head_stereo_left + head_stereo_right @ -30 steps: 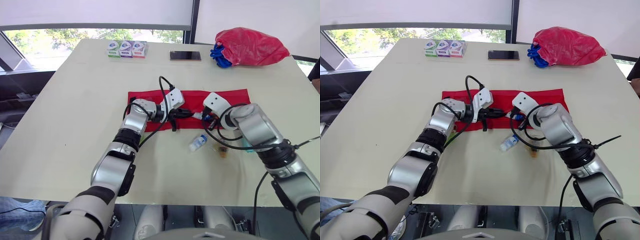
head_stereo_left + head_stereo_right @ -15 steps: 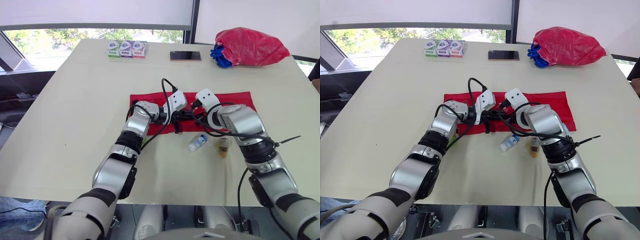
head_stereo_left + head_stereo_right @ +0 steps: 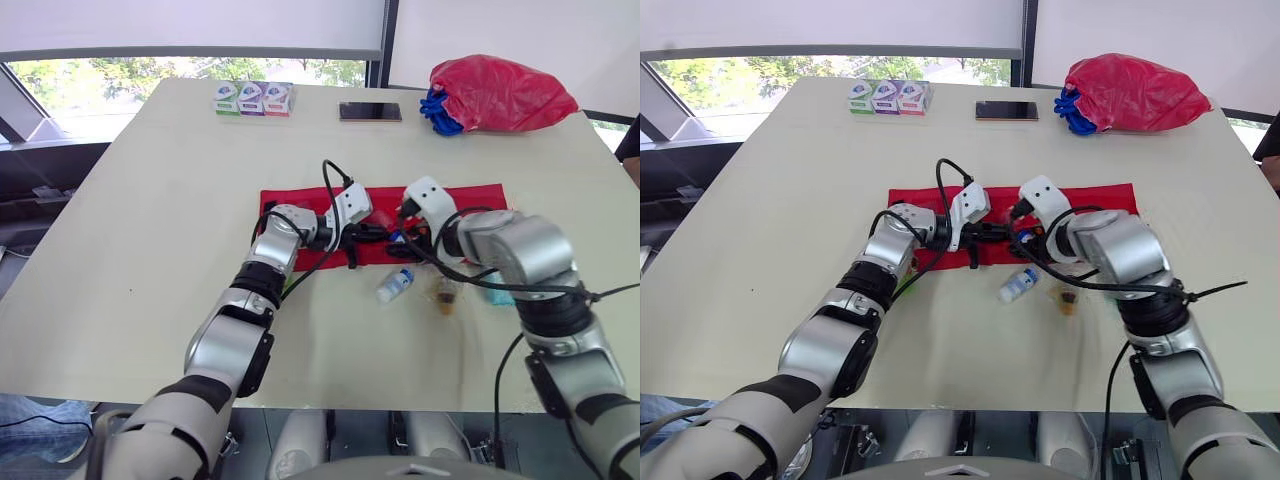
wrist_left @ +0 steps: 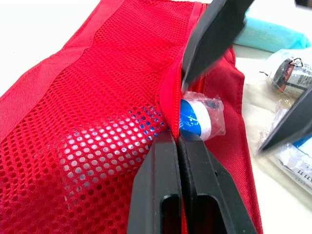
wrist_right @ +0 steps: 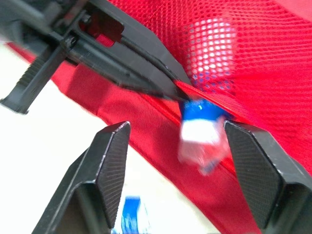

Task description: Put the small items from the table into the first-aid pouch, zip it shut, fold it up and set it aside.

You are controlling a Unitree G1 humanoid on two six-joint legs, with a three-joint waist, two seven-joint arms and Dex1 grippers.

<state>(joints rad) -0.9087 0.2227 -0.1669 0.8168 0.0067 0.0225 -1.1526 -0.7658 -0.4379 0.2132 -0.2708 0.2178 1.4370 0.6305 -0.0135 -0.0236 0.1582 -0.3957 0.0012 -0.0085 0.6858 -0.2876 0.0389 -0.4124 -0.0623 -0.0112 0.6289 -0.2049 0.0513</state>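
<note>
A pale cream rectangular table (image 3: 150, 250) fills the middle of the frame. At upper left, near its far edge, stand three small cardboard boxes (image 3: 253, 98) in a row, green, purple and pink. A flat black phone (image 3: 370, 111) lies at top centre. At upper right sits a bulging red plastic bag (image 3: 505, 92) with a blue bundle (image 3: 437, 112) touching its left side. A red fabric pouch (image 3: 475, 197) lies spread flat across the centre. Just below it lie a small clear bottle with a blue cap (image 3: 396, 285), a clear packet holding something brown (image 3: 446, 296), and a soft teal packet (image 4: 273, 34).
</note>
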